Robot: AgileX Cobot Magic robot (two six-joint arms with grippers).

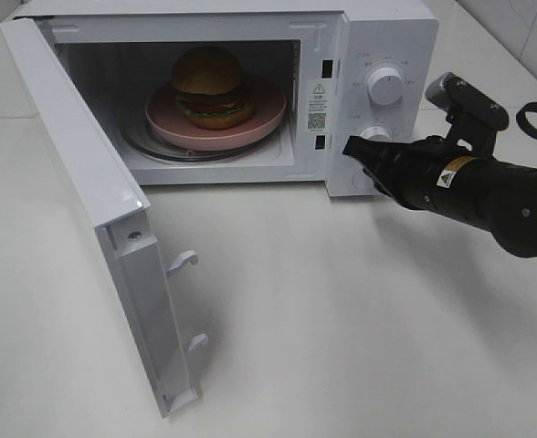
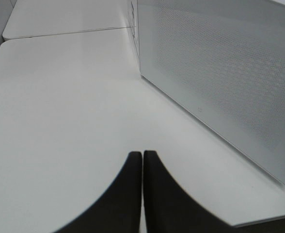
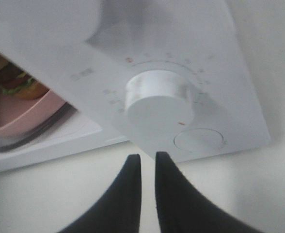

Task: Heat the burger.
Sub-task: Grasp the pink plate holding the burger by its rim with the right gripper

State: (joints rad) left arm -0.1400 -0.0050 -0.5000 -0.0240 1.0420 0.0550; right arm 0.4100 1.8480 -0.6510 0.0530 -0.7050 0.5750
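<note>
Right gripper (image 3: 147, 156), narrowly parted and empty, sits just short of the knob (image 3: 154, 99); turning it with the door (image 1: 86, 182) open likely won't heat the burger (image 1: 209, 87).

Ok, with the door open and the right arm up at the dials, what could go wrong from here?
1. The microwave door stands wide open while the right gripper is at the lower knob. Turning it now would probably heat nothing, leaving the burger cold on its pink plate.
2. The jaws are only slightly apart, narrower than the knob, so they may push against it or slip off rather than grip it.
</note>
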